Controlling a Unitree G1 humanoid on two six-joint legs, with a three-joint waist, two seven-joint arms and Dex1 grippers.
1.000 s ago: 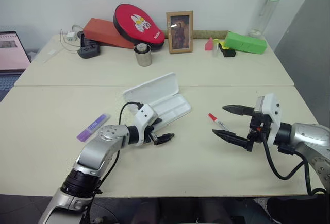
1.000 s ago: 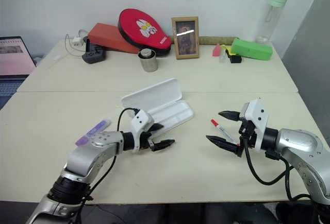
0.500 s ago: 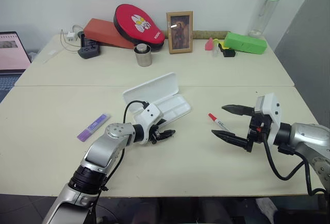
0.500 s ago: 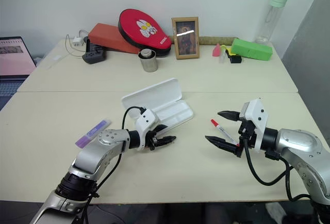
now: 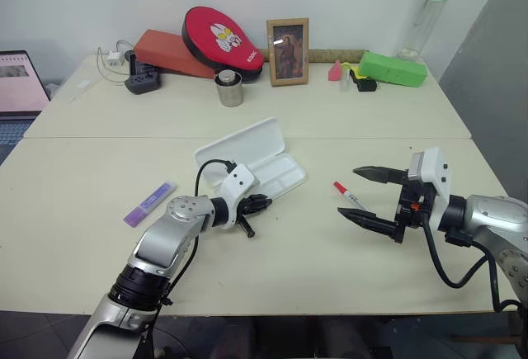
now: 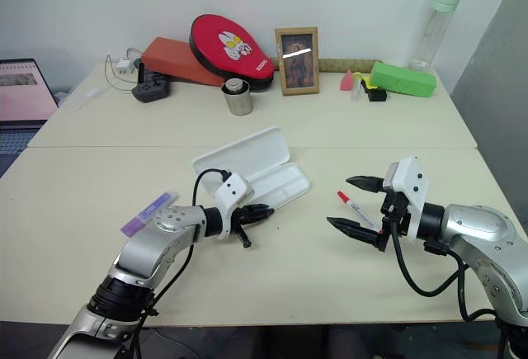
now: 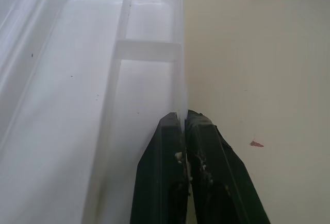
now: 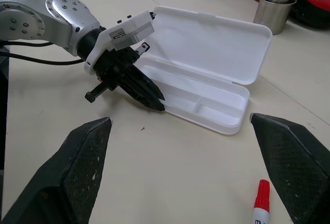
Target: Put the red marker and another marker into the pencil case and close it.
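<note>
Case (image 5: 252,161) lies open mid-counter, empty; the left hand (image 7: 184,117) has just clenched onto its near rim. Right hand (image 5: 360,194) hovers released over the red marker (image 5: 348,196); purple marker (image 5: 149,204) sits far left.

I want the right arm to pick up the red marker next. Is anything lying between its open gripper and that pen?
Nothing visible. The red marker lies on bare table just beyond the open right gripper; the pencil case sits off to its side.

White pencil case (image 5: 252,163) lid-open mid-table; red marker (image 5: 350,196) right; purple marker (image 5: 149,203) left
</note>
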